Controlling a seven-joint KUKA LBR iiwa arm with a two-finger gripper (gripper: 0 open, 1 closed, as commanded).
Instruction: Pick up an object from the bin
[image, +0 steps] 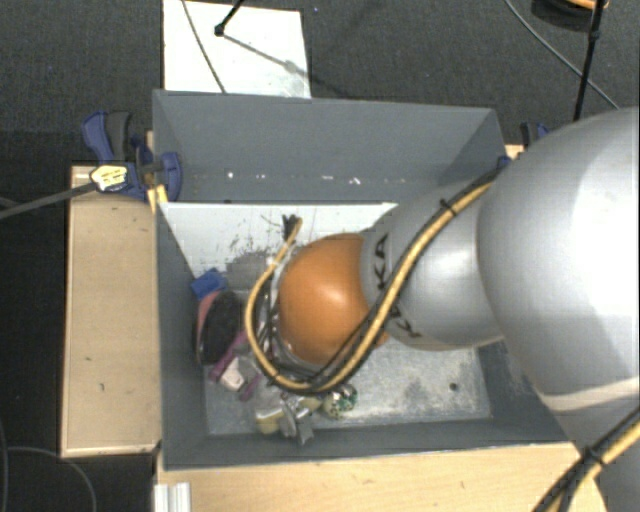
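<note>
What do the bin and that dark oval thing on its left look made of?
Bin: seemingly grey sheet metal, matte, with flat walls and a scratched floor. Dark oval thing: perhaps plastic or rubber, smooth with a faint sheen; hard to tell.

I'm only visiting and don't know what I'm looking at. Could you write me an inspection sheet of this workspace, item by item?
Surface: floor of the grey metal bin, scuffed and speckled, bare at the right.
Job's things: a small heap at the bin's left: blue piece, black rounded thing, pink piece, pale block, and a green thing at the front.
Clutter: nothing seen beyond the heap.
Grippers: gripper low at the heap's front edge, under the orange wrist cover; its state cannot be made out.
Cables: yellow and black cables run along the arm and loop round the cover.
Surroundings: dark floor around the bin.
</note>
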